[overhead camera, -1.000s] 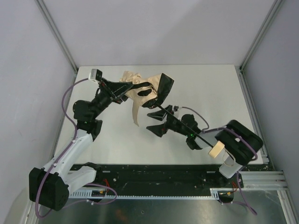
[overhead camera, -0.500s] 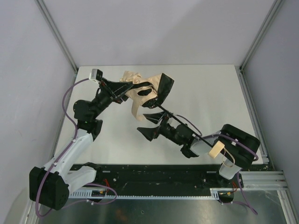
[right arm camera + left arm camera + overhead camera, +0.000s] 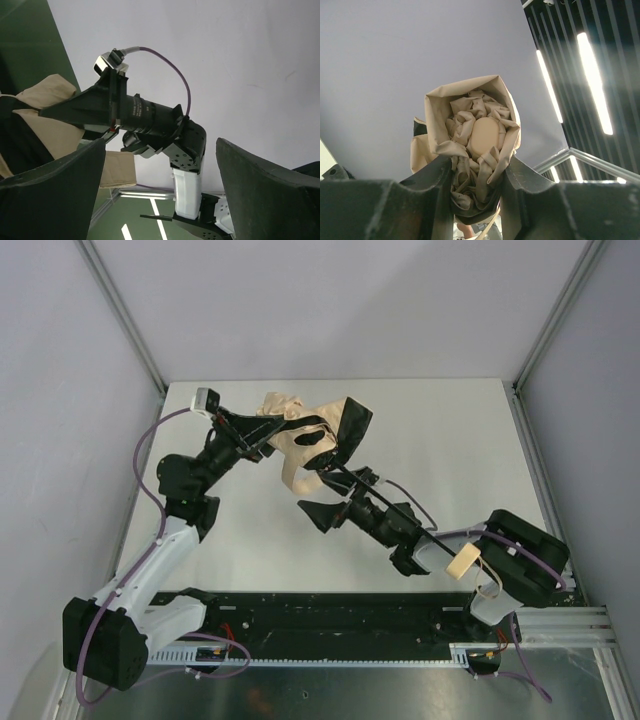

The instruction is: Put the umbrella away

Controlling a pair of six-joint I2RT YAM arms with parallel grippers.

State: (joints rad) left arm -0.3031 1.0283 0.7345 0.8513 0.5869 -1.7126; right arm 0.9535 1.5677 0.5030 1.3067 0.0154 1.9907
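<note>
**umbrella held at one end only, right jaws not yet on it**

the umbrella (image 3: pixel 300 435) runs from over the far middle of the table (image 3: pixel 450 440) toward the right side. its beige canopy (image 3: pixel 470 135) is bunched and its thin black shaft (image 3: pixel 440 548) runs diagonally to the tan handle (image 3: pixel 463 562) near the right arm's base. whether the handle rests on anything cannot be told.

the left gripper (image 3: pixel 477 175) is clamped on the crumpled canopy around the tip. the right gripper (image 3: pixel 325 495) stands wide apart beside the shaft with nothing between its fingers.

risks, as judged:
- the only grip is on loose fabric, which could slide out and drop the umbrella.
- the right jaws could close on the dangling strap (image 3: pixel 288 475) or a fold instead of the shaft.
- pushing the extended shaft off-axis could bend it or jam the collapse.
</note>
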